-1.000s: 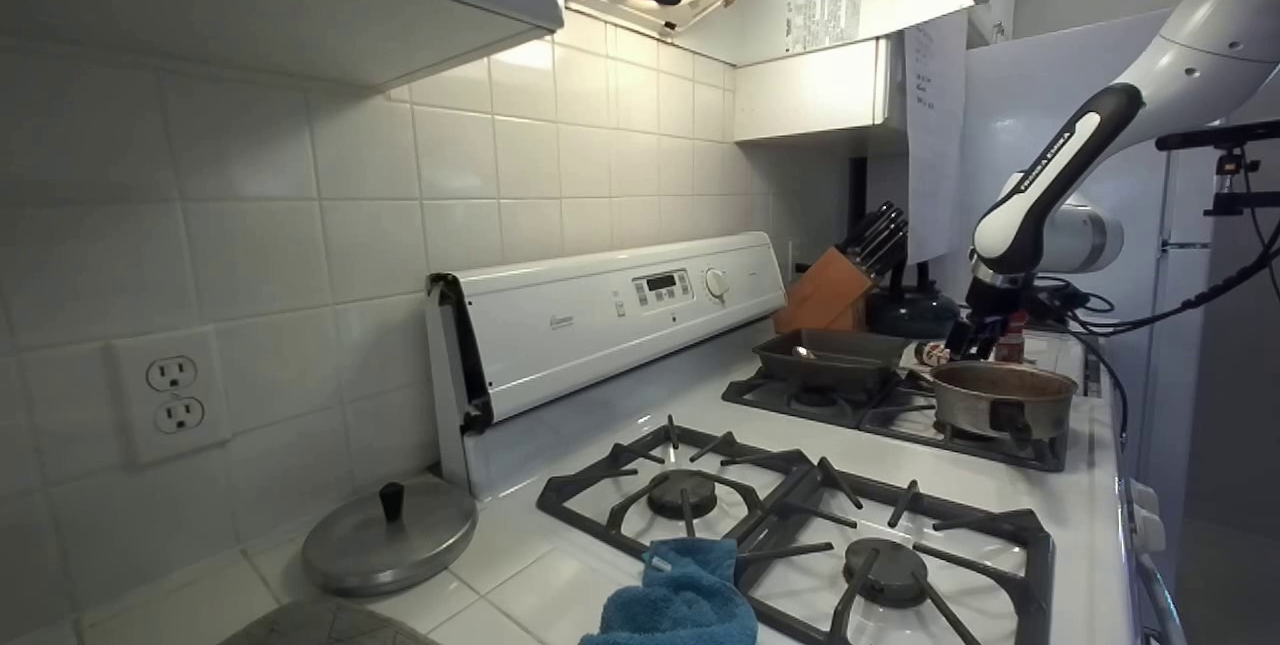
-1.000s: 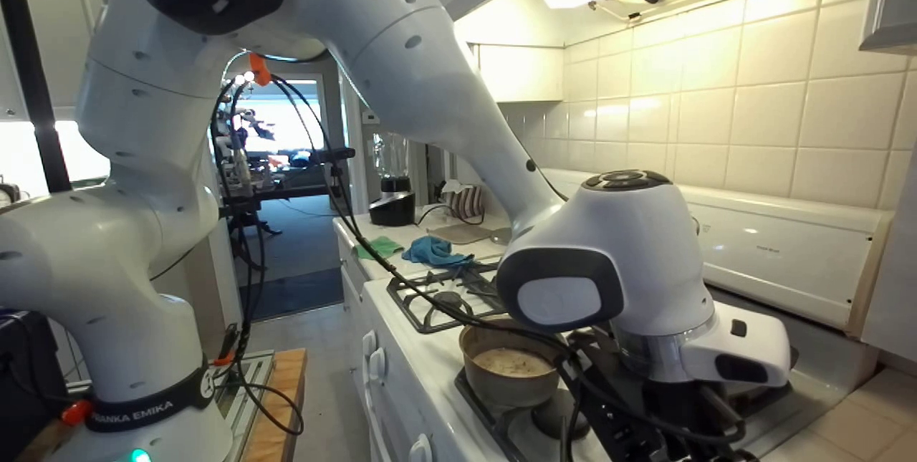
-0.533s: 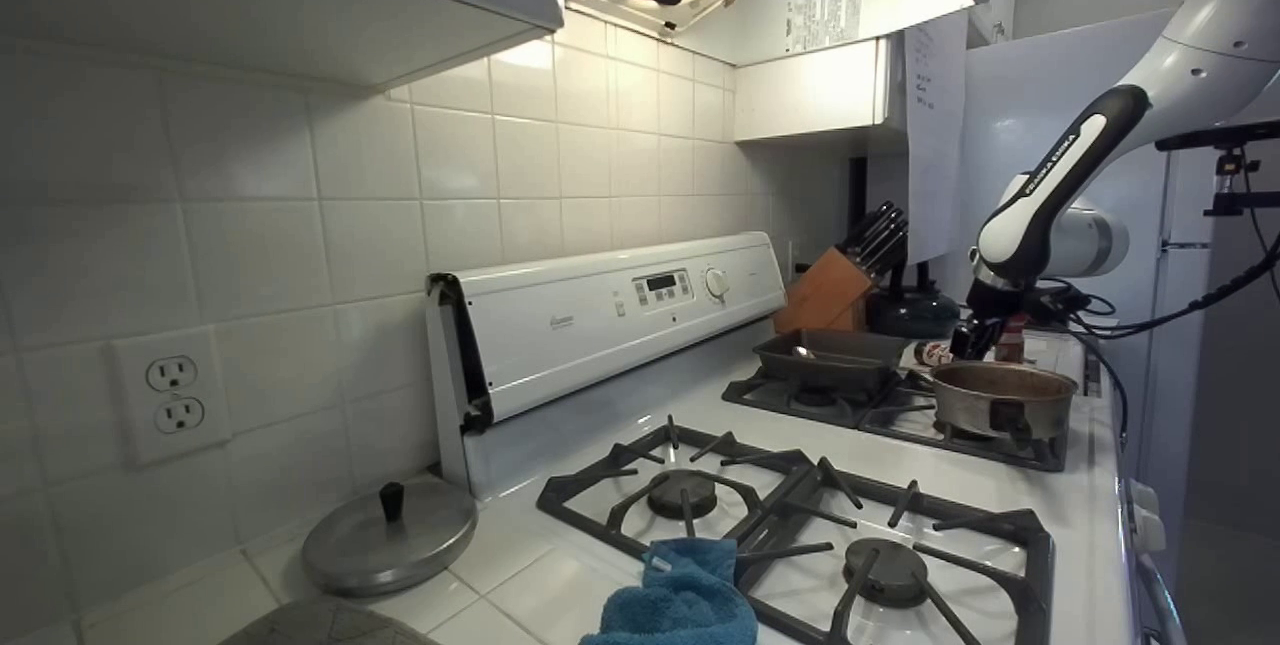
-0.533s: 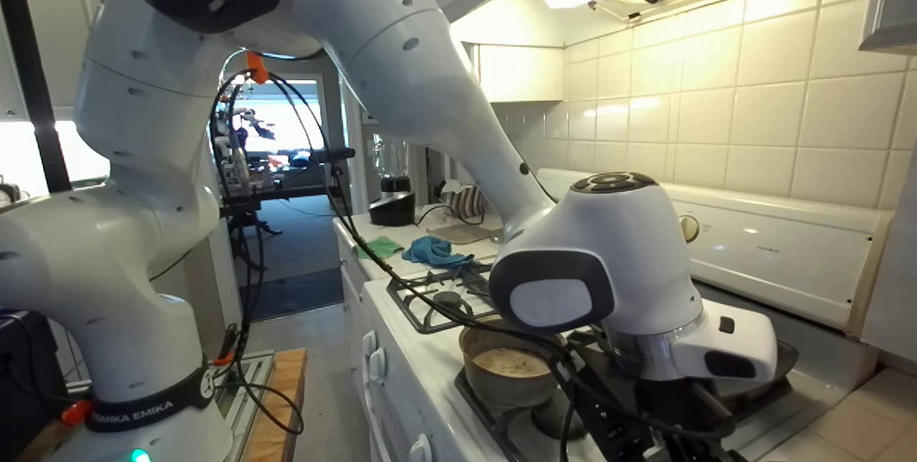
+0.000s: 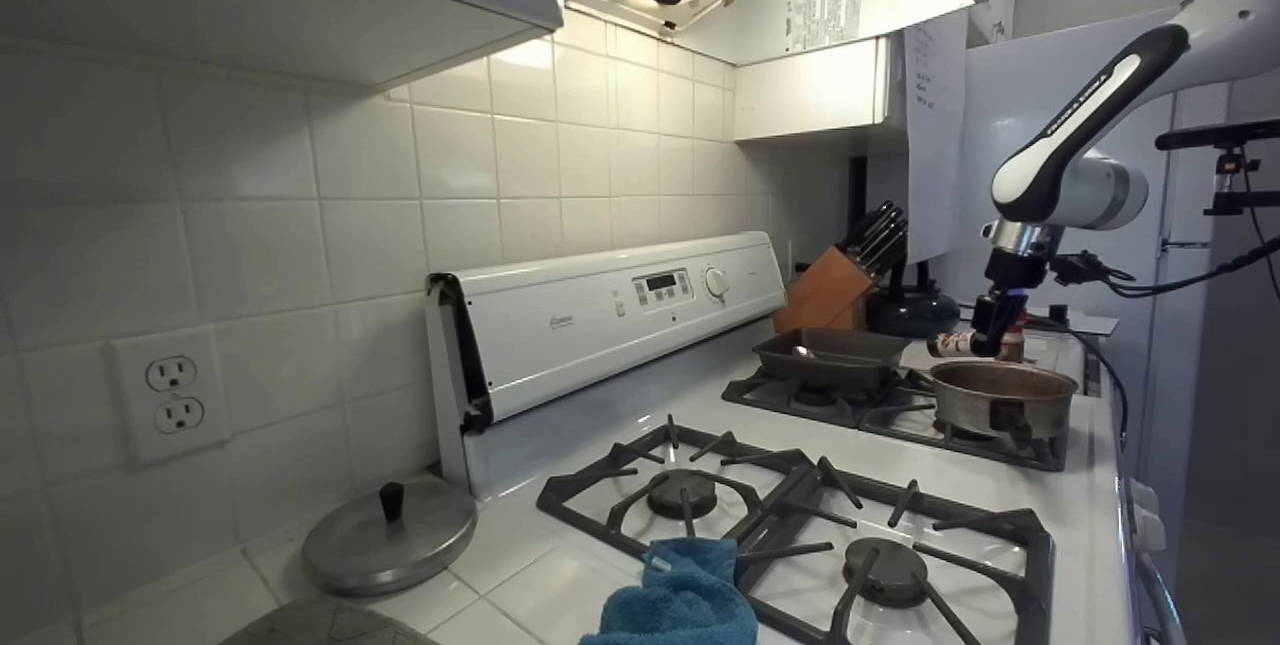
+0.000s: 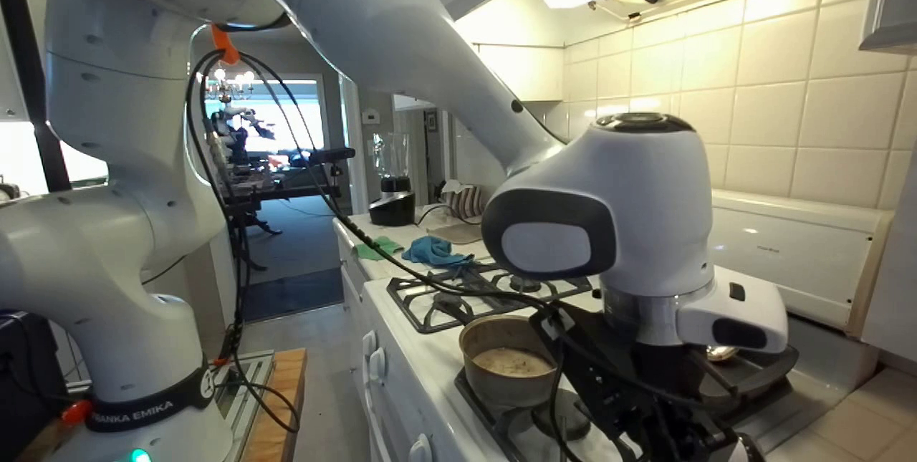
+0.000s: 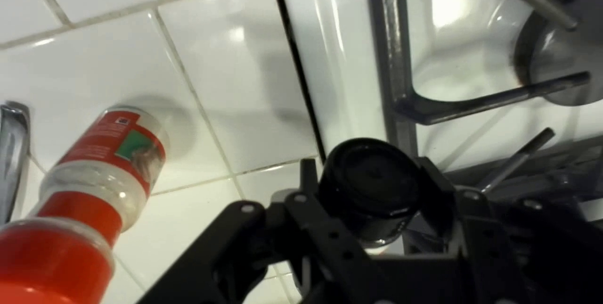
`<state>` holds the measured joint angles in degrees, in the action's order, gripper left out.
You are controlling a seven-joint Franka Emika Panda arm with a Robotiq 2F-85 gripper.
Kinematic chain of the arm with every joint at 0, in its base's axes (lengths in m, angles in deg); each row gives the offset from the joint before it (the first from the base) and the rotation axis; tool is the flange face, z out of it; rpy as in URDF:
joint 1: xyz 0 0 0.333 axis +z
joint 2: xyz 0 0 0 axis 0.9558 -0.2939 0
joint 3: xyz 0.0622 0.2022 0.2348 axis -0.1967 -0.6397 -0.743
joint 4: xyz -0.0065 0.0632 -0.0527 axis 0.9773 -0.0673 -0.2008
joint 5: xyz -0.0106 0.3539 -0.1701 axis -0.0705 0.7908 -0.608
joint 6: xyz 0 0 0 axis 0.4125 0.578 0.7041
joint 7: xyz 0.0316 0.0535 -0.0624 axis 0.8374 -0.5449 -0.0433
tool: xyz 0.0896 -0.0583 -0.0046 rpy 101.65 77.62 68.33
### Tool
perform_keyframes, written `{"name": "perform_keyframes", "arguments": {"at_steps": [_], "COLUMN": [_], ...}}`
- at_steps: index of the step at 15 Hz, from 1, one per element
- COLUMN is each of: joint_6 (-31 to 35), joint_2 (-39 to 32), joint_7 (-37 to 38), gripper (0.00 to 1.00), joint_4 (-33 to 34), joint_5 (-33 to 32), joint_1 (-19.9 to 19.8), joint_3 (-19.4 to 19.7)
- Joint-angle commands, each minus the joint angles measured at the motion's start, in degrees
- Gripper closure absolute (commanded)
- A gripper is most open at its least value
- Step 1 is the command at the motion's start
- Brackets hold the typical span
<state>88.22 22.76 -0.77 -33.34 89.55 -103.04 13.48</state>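
My gripper (image 5: 990, 325) is shut on a small jar with a black lid, above the counter behind the stove's far burners. In an exterior view the jar (image 5: 955, 344) lies nearly level, its dark end pointing left and a pale label with red showing. The wrist view looks onto the round black end of the jar (image 7: 372, 174), with a finger (image 7: 308, 174) on either side. Beside it on the white tiles stands a bottle (image 7: 106, 153) with a red label and red top. In an exterior view my gripper is partly cut off at the bottom edge.
A saucepan (image 5: 1000, 405) with pale contents sits on a front burner close to my gripper. The dark rectangular pan (image 5: 830, 365) stands behind it, near the knife block (image 5: 825, 293). Grates (image 7: 393, 35) border the counter, and a metal utensil (image 7: 13, 153) lies left.
My arm has risen and drawn back to the right in an exterior view. The jar has come up off the counter with my gripper and now shows more of its side.
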Motion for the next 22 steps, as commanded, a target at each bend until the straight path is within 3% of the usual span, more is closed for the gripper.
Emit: {"name": "perform_keyframes", "arguments": {"at_steps": [1,7,16,17,18,22], "joint_6": [-13.7,-30.2,-53.8,-48.6,-49.5,-49.4], "joint_2": [4.6,5.1,-0.8,2.3,1.9,1.7], "joint_7": [-6.5,-8.4,-13.4,-11.9,-12.0,-12.0], "gripper": [0.73,0.73,0.73,0.73,0.48,0.48], "joint_4": [2.1,10.1,26.2,20.9,21.7,21.6], "joint_5": [4.1,2.2,2.7,2.5,2.5,2.5], "joint_1": [-0.4,2.7,2.7,3.7,3.6,3.8], "joint_3": [3.1,11.1,14.7,15.0,15.1,15.2]}}
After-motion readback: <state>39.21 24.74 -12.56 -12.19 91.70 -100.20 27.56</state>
